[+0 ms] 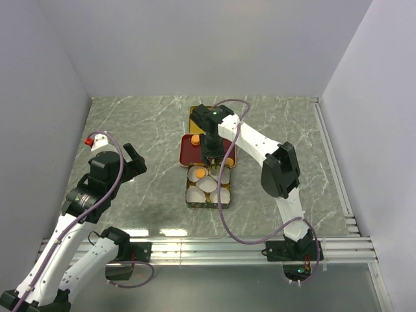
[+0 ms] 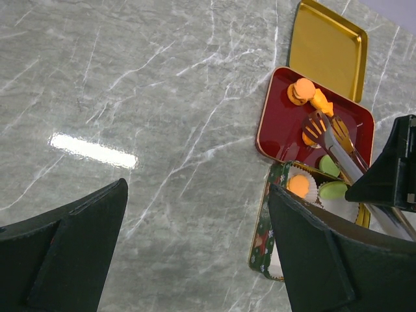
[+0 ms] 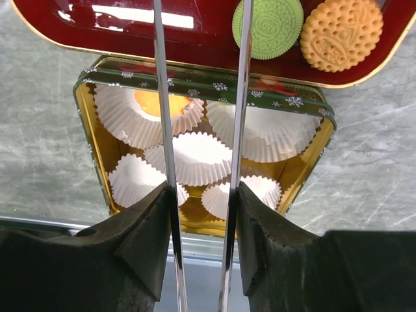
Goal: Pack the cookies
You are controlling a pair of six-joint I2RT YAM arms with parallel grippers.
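The tongs are clamped between the fingers of the right gripper, and their two blades are held partly squeezed above the red tray. One orange cookie is seated in a paper cup inside the tin, which is set just beside the tray. A green cookie and a small stack of orange cookies are seen on the tray. The left gripper is held wide open and empty over the table, well apart from the tin.
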